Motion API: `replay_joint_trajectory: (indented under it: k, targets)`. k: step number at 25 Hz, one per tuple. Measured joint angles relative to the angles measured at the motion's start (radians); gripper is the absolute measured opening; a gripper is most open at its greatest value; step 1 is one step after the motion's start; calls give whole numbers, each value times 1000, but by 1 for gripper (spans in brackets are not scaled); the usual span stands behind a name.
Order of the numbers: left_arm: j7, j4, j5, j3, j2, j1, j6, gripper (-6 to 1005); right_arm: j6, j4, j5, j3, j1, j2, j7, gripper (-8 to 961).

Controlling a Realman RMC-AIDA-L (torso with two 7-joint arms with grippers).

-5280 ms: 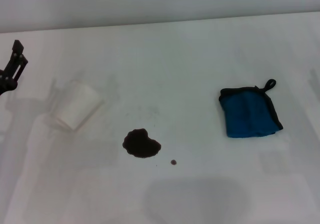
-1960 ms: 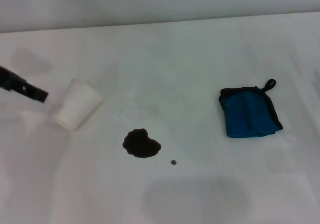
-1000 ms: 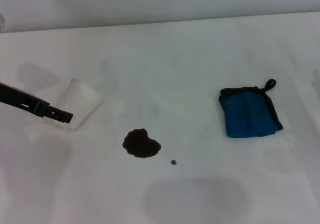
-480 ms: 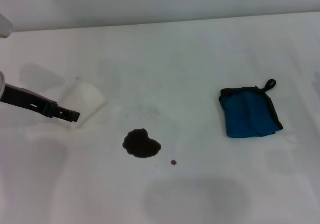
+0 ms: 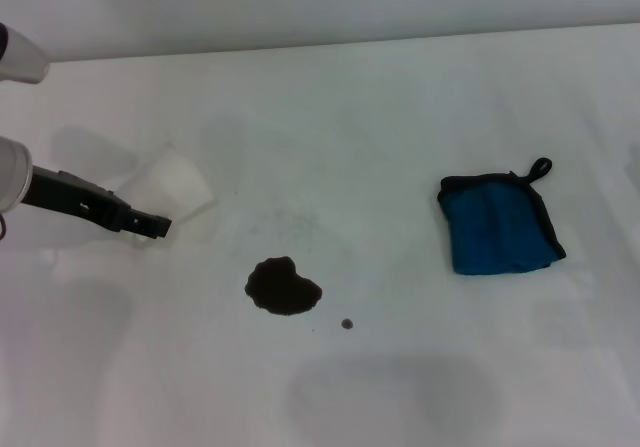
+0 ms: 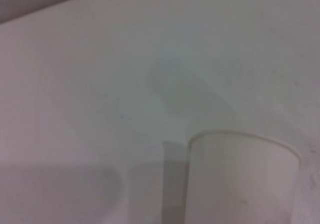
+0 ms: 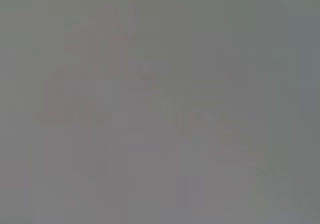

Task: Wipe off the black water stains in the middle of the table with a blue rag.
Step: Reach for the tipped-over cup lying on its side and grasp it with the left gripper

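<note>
Now the left gripper [image 5: 150, 224] reaches over the pale cup [image 5: 170, 192] — jaws unreadable. Blue rag [image 5: 498, 223] lies flat on the bench [image 5: 350, 117], right of the stains [image 5: 284, 285] — loop pointing far-right.

Bright even light, soft faint shadows, right wrist view seemingly blank (grey)

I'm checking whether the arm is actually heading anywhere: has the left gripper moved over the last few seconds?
Yes. The left gripper has swung in from the table's left edge toward the centre, now overlapping the lying cup, nearer the black water stains.
</note>
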Motion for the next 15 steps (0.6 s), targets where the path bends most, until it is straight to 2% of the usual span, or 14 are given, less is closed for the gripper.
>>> replay_joint_trajectory:
  k: [7, 15]
  targets:
    - [18, 2, -17, 0, 0, 0, -6, 874, -1, 0, 0, 0, 0, 0, 0, 870]
    - [37, -7, 19, 2, 4, -31, -1, 873, -3, -3, 0, 0, 6, 0, 0, 870]
